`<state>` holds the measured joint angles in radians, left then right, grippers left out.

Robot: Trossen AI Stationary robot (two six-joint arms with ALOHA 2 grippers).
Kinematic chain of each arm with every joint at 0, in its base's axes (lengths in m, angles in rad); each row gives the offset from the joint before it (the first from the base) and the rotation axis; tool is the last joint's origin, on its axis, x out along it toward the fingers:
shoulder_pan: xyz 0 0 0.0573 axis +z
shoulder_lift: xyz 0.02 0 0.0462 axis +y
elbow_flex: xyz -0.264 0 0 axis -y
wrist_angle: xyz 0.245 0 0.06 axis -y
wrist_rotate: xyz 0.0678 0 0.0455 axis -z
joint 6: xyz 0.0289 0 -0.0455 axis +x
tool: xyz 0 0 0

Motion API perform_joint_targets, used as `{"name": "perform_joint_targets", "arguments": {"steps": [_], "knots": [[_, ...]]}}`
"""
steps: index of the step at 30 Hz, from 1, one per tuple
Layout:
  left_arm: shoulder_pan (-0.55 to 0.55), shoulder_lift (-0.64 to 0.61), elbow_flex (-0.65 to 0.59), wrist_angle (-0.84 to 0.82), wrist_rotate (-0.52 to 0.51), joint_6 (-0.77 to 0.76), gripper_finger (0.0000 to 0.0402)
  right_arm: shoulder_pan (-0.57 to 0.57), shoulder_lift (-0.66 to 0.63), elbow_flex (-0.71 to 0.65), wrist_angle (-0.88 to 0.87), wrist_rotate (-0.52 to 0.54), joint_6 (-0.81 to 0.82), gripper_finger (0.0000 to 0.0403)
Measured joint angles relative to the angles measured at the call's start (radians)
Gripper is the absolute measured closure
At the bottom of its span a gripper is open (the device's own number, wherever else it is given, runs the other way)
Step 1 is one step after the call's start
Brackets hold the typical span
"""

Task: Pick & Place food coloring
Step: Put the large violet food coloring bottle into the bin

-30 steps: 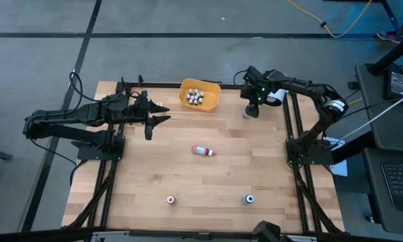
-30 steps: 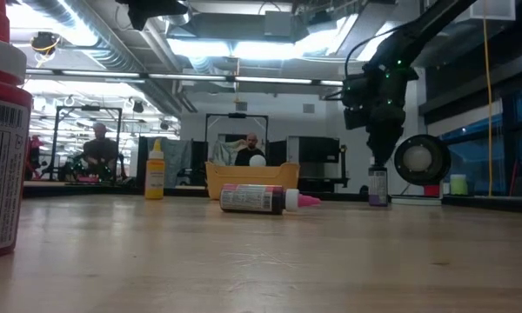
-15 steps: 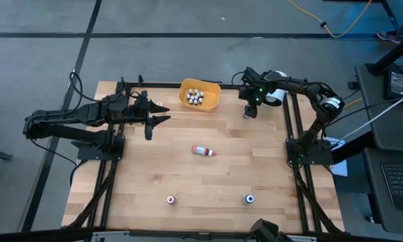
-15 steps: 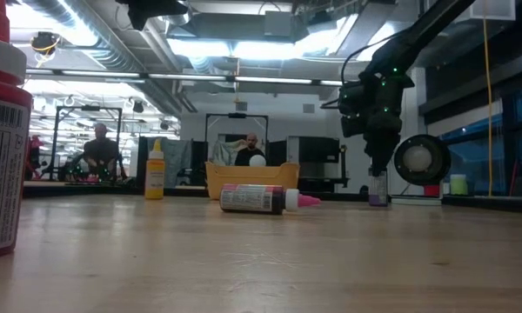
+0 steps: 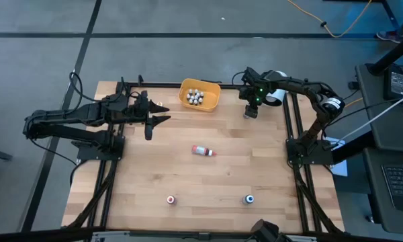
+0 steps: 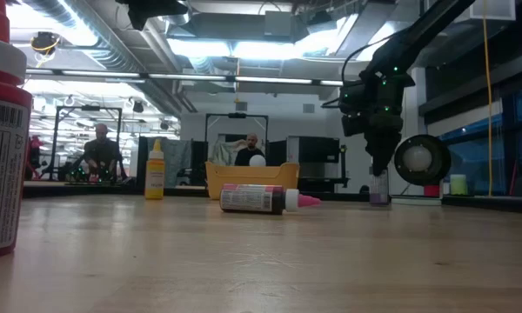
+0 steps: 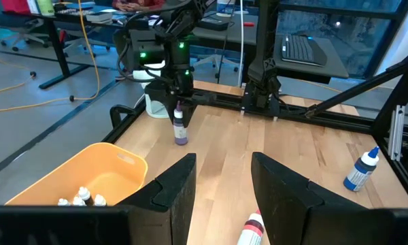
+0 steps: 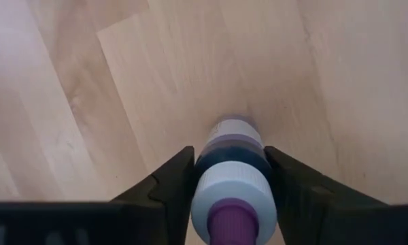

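Note:
A tiny bottle of purple food coloring [image 5: 250, 114] stands upright on its base near the table's far right corner; it also shows in the low view [image 6: 379, 188] and the left wrist view [image 7: 180, 126]. My right gripper [image 5: 250, 109] is right over it, shut on it [image 8: 234, 178]. Several more tiny bottles lie in the orange bowl [image 5: 213, 98]. A pink bottle [image 5: 203, 151] lies on its side mid-table. My left gripper [image 5: 164, 114] waits open by the far left [image 7: 221, 182]. My right gripper pinches the purple bottle just below its white collar, at the shoulder [image 8: 234, 158], between its two fingers [image 8: 173, 184]. The fingers come from above and point down. The bottle is upright, and its base [image 6: 379, 201] is on the table.
A red-topped bottle [image 5: 170, 199] and a blue-topped one [image 5: 249, 199] stand near the near edge. A yellow bottle [image 6: 155, 171] stands to the left of the bowl. The big white cylinder [image 5: 275, 96] lies just beyond the right gripper. The black frame rails [image 5: 292, 121] border the table.
My right gripper has come down a little over the purple bottle, so that its fingers reach lower around the bottle's top. The bottle has stayed upright in its place.

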<state>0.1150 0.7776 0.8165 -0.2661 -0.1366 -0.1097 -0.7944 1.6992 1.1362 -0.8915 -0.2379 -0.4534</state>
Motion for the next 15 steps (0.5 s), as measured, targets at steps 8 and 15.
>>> {"name": "perform_joint_targets", "arguments": {"steps": [8,15], "knots": [[0.0,0.0,0.0,0.0,0.0,0.0,0.0263,0.0,-0.053,0.217,-0.226,0.008,0.0,0.0251],[0.0,0.0,0.0,0.0,0.0,0.0,0.0263,0.009,-0.054,0.55,-0.438,0.107,0.0,0.0241]]}}
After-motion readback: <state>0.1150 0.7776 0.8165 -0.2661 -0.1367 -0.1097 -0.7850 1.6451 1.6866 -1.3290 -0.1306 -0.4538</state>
